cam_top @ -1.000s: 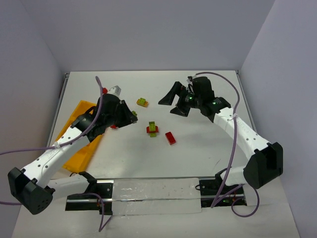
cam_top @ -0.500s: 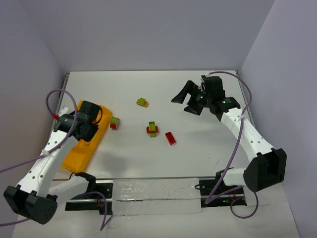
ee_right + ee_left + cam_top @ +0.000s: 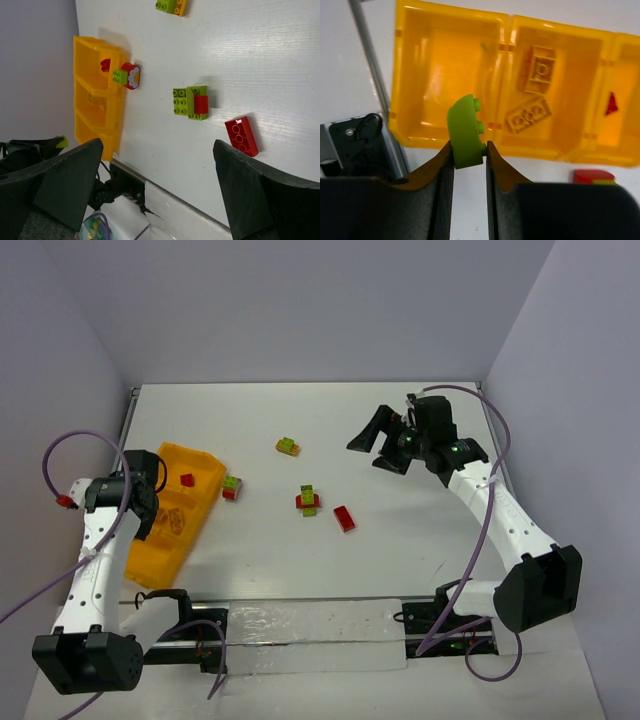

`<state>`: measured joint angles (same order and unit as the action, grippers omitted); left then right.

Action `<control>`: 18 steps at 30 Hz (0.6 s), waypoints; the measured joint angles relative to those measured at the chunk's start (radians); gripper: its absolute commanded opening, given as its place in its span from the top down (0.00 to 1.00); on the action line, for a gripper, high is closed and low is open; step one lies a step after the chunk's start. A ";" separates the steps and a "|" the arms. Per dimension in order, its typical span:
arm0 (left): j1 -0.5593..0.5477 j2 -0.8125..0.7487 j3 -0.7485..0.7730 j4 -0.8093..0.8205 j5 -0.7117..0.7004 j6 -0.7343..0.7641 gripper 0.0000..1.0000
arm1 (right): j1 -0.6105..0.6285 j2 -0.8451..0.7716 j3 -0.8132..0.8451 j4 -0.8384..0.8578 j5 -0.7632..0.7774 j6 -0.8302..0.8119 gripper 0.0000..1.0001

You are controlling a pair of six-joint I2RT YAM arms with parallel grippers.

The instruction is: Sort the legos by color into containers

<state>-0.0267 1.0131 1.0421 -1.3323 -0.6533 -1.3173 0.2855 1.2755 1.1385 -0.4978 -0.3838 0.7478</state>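
Pale lavender walls (image 3: 300, 310) close in a white table (image 3: 400, 560), where a long orange-yellow tray (image 3: 160, 558) lies at the left side. The left end effector (image 3: 469, 150) is above the tray's near rim, clamped on a lime green brick (image 3: 466, 132) that stands upright between its fingers. In the left wrist view the brick overlaps the tray's lower rim, left of the divider between two compartments. The end compartment (image 3: 435, 60) beside that divider is bare. The middle one holds two yellow bricks (image 3: 529, 115), and the next holds a red piece (image 3: 611, 103). A green-and-red clump (image 3: 232, 487) sits just beside the tray's outer wall. Further out on the table lie a green-and-yellow clump (image 3: 288, 446), a red-and-green clump (image 3: 308, 500) and, near it, a single red brick (image 3: 344, 518). The right end effector (image 3: 366, 454) hangs over the far right part of the table, well apart from the bricks. Its fingers are spread wide and hold nothing.
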 measured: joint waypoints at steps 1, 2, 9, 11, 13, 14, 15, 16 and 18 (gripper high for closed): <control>0.018 0.001 -0.011 0.000 0.000 0.007 1.00 | 0.000 0.000 0.000 -0.001 -0.001 -0.001 0.01; 0.036 0.002 -0.022 0.001 -0.001 0.013 1.00 | 0.000 0.000 0.000 -0.002 -0.002 -0.003 0.01; 0.147 0.004 -0.048 0.024 0.007 0.073 0.97 | 0.001 0.018 0.010 -0.019 -0.017 -0.010 0.01; 0.176 0.010 -0.049 0.033 0.011 0.088 0.88 | 0.005 0.027 0.016 -0.022 -0.017 -0.009 0.01; 0.204 0.019 -0.049 0.044 0.015 0.104 0.72 | 0.007 0.035 0.023 -0.025 -0.018 -0.009 0.01; 0.219 0.023 -0.049 0.051 0.019 0.114 0.60 | 0.009 0.038 0.026 -0.027 -0.018 -0.009 0.01; 0.231 0.026 -0.049 0.058 0.023 0.123 0.49 | 0.011 0.041 0.030 -0.029 -0.019 -0.009 0.01; 0.244 0.028 -0.049 0.065 0.027 0.132 0.41 | 0.013 0.043 0.033 -0.030 -0.019 -0.009 0.01; 0.260 0.030 -0.050 0.078 0.033 0.150 0.27 | 0.018 0.047 0.042 -0.035 -0.020 -0.009 0.01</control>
<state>0.2335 1.0428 0.9916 -1.2543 -0.6200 -1.1673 0.3039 1.3228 1.1802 -0.5324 -0.4038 0.7383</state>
